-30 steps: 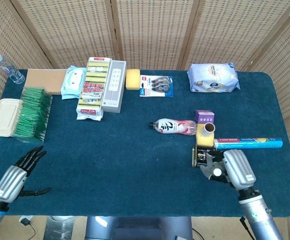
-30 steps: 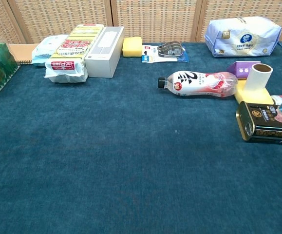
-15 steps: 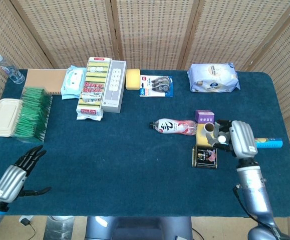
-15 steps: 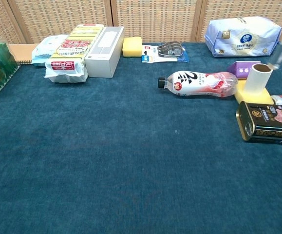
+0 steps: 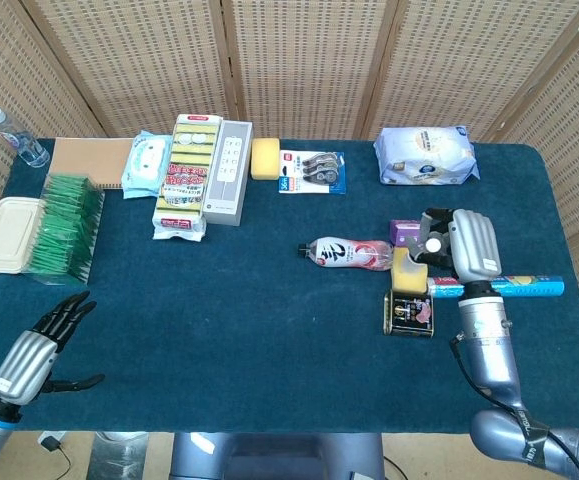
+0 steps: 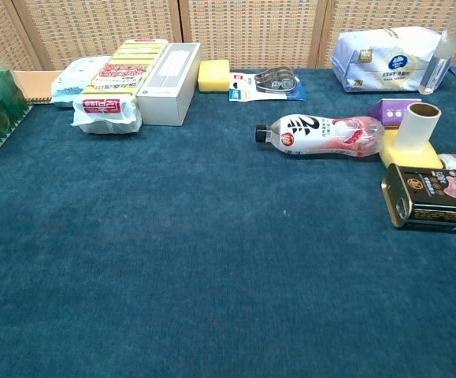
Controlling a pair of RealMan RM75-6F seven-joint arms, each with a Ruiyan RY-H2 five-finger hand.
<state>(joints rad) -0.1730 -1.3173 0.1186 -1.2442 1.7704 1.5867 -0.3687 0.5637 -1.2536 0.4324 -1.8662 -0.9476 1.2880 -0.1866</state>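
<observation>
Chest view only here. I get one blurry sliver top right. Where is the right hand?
Observer: The right hand is up by the right side of the purple box and the yellow tube. I can't tell whether it touches them or how its fingers lie.
Operator: Left hand?
Observer: The left hand is at the near left corner of the table, fingers spread, holding nothing.
Operator: The blue thing at my right edge?
Observer: A long blue roll box lying flat. It runs rightward, passing beneath the right forearm.
</observation>
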